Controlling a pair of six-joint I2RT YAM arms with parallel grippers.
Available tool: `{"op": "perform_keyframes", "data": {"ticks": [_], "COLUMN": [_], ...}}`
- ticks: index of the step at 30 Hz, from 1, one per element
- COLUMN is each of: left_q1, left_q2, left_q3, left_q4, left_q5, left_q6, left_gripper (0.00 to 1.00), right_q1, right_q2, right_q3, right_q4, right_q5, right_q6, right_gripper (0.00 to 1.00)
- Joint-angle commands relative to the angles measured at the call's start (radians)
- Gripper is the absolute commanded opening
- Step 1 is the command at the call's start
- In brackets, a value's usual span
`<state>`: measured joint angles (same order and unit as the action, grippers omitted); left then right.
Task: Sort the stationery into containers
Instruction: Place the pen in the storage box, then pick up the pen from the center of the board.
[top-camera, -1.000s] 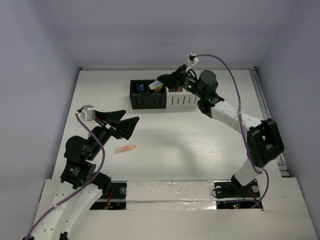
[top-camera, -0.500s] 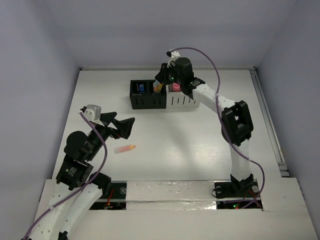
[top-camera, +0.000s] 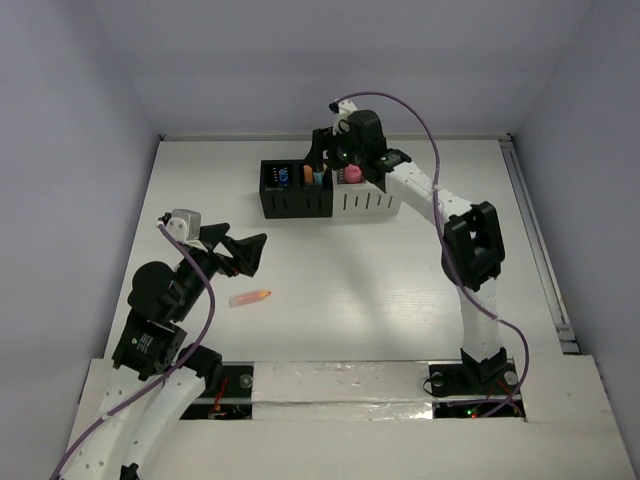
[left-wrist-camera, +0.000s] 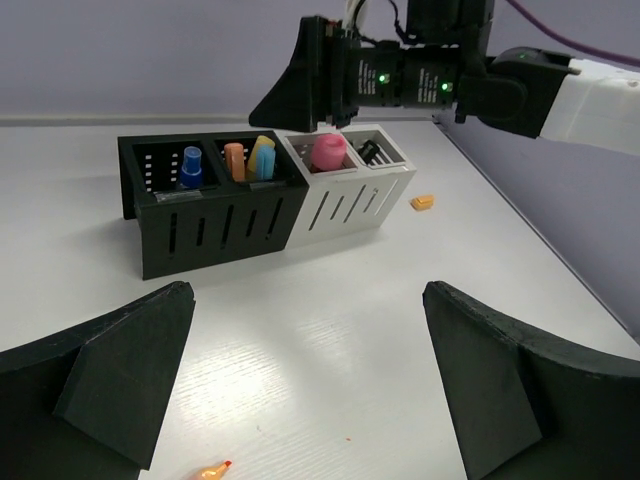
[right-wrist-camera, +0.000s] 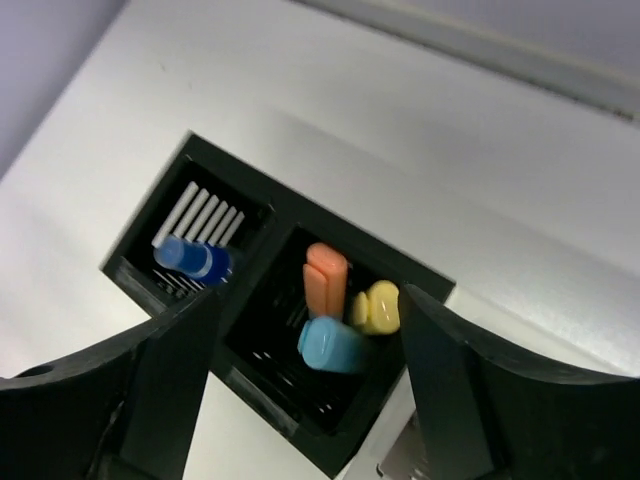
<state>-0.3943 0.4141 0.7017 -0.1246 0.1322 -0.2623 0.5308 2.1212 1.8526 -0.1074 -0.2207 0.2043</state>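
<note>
Drop step judged complete: right tool (top-camera: 323, 160) seen spread, empty, above second black slotted cube holder (top-camera: 312, 206); light-blue stubby marker (right-wrist-camera: 330, 345) lodged inside. Left tool (left-wrist-camera: 307, 292) spread wide, empty. Next: orange-pink crayon (top-camera: 250, 297) on white worktop (top-camera: 380, 280) to be grasped.

Far back on the desk (top-camera: 400, 290) stands the row of four holders (top-camera: 300, 203), joined side by side. The leftmost holds one marker (left-wrist-camera: 191, 166), the next holds three pieces (left-wrist-camera: 250, 160) standing together, and the third a single rounded piece (left-wrist-camera: 327, 153). The right gripper (top-camera: 322, 160) hangs over the second. A small bit (left-wrist-camera: 422, 203) lies just past the row's right end. A crayon (top-camera: 250, 298) lies well in front, leftward.
</note>
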Motion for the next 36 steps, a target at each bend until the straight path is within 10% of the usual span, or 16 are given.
{"op": "perform_keyframes", "data": {"ticks": [1, 9, 11, 17, 36], "left_q1": [0.011, 0.02, 0.02, 0.029, 0.038], "left_q2": [0.003, -0.02, -0.031, -0.052, -0.101], "left_q3": [-0.001, 0.002, 0.001, 0.002, -0.002], "left_q4": [0.033, 0.031, 0.031, 0.031, 0.039], "left_q5": [0.014, -0.022, -0.035, -0.051, -0.019], "left_q6": [0.012, 0.008, 0.005, 0.001, 0.0], "left_gripper": [0.99, 0.99, 0.99, 0.99, 0.99], "right_q1": [-0.002, 0.083, 0.167, 0.374, 0.526], "right_q2": [-0.043, -0.251, -0.296, -0.291, 0.017], "right_q3": [0.115, -0.19, -0.271, -0.366, -0.346], "right_q4": [-0.032, 0.034, 0.049, 0.038, 0.046], "right_q5": [-0.022, -0.187, -0.233, -0.255, -0.359], "right_q6": [-0.022, 0.066, 0.086, 0.093, 0.273], "right_gripper": [0.79, 0.7, 0.44, 0.22, 0.72]}}
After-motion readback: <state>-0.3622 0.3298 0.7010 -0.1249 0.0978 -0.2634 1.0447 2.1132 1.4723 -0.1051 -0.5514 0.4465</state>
